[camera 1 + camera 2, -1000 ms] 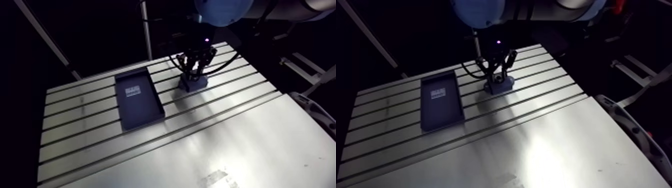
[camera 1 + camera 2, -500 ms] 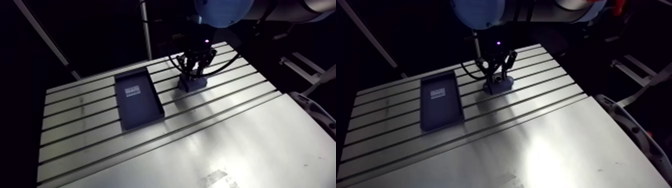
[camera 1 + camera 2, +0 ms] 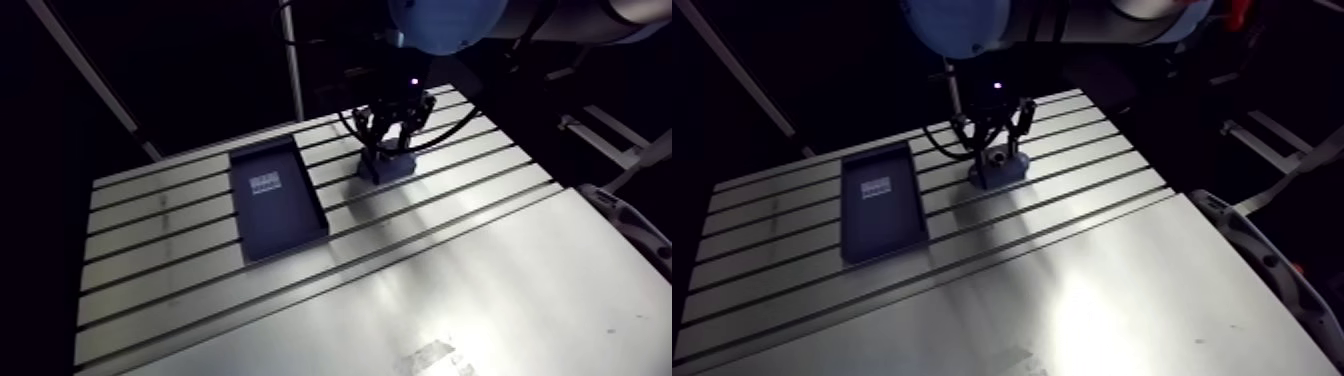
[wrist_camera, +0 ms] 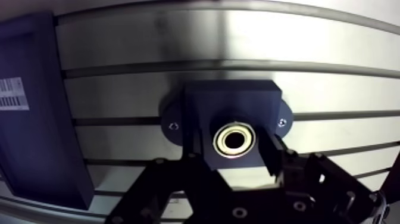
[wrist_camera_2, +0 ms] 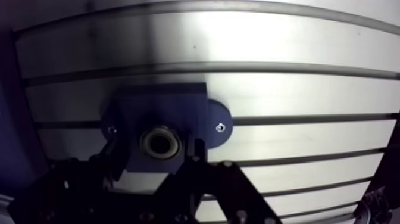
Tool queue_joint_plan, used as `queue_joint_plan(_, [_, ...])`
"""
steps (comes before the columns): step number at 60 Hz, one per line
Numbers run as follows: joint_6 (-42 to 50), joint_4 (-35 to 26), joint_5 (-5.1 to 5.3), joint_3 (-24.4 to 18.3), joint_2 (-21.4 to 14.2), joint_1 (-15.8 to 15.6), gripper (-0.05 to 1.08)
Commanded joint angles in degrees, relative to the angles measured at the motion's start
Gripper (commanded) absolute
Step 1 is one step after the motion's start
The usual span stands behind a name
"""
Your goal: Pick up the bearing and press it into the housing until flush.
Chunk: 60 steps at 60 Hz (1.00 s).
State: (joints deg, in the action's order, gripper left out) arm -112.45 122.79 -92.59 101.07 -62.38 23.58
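**Bearing sits in the housing, gripper spread above it**

From where I stand, the slotted aluminium desk [image 3: 450, 270] fills most of the scene, its grooves running across the far half and a plain sheet across the near half. A dark rectangular tray [image 3: 278, 200] with a white label [image 3: 265, 183] lies across the grooves, nearer the desk's left edge than its right.

The gripper [image 4: 231, 150] hangs straight down over the far part of the desk, close to the far edge and to the right of the tray. Its two fingers are spread apart, one on either side of the bearing, and pinch nothing.

Under it stands the housing [image 4: 232, 98], a dark blue block well apart from the tray. A rounded ear sticks out on each of two opposite sides, each ear with one small bright screw [image 4: 173, 126], and a round bore opens in its top.

The bearing [image 4: 218, 140] rests in that bore, between the fingers but clear of both. It is a pale, shiny metal ring with a slightly yellowish face and a dark hole through the middle. I cannot tell whether its top lies level with the block.
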Motion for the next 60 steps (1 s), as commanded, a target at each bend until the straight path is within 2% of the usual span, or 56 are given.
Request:
queue_joint_plan(1, [0.08, 0.03, -0.7, -0.21, -0.06, 0.05, 0.0])
queue_joint_plan(12, [0.08, -0.12, -0.7, -0.3, -0.47, 0.07, 0.0])
queue_joint_plan(28, [1.31, -2.1, -0.52, -1.08, -2.84, -0.11, 0.0])
queue_joint_plan(39, [1.92, -4.96, -0.61, -3.04, -3.31, -0.11, 0.01])
queue_joint_plan(41, [1.93, -5.49, -0.61, -3.55, -3.23, -0.11, 0.04])
queue_joint_plan(42, [1.93, -6.02, -0.61, -3.93, -3.15, -0.11, 0.13])
queue_joint_plan(43, [1.93, -6.02, -0.61, -3.93, -3.15, -0.11, 0.13])
queue_joint_plan(44, [1.93, -6.47, -0.61, -4.29, -3.06, -0.03, 0.28])
queue_joint_plan(45, [1.93, -6.47, -0.61, -4.29, -3.06, -0.03, 0.28])
queue_joint_plan(46, [1.93, -7.14, -0.61, -4.56, -2.97, 0.05, 0.47])
queue_joint_plan(47, [1.93, -7.14, -0.61, -4.56, -2.97, 0.05, 0.47])
queue_joint_plan(49, [1.93, -8.07, -0.53, -5.03, -2.64, 0.07, 0.74])
queue_joint_plan(50, [1.93, -8.07, -0.53, -5.03, -2.64, 0.07, 0.74])
queue_joint_plan(52, [1.93, -8.22, -0.82, -4.96, -2.61, -0.01, 0.83])
queue_joint_plan(60, [1.93, -7.79, -0.96, -4.63, -2.68, -0.02, 0.9])
